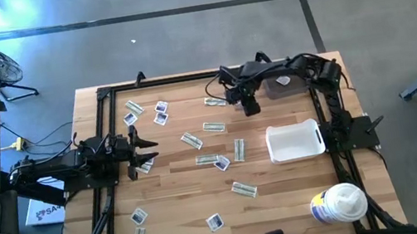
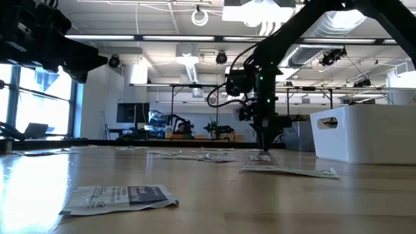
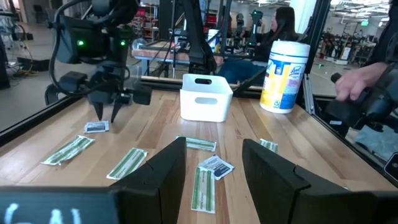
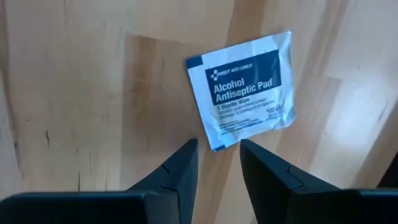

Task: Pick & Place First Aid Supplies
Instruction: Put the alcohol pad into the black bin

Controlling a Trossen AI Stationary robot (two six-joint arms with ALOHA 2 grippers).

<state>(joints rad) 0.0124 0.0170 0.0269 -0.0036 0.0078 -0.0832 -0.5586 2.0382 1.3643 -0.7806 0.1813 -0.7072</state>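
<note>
One alcohol pad sachet [image 4: 244,89] under the right gripper [image 4: 217,163], jaws parted and empty.
Lower straight down so the fingertips straddle the sachet's near corner, then pinch; it lies flat on the table [image 1: 288,197], just ahead of the jaws. Left gripper [image 3: 213,171] waits open at the table's left side over scattered strip wrappers [image 3: 204,188].

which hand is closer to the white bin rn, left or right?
Right. The right hand hangs open over the table's far side, a short way from the white bin. The left hand is open near the left edge, with scattered packets between it and the bin.
</note>
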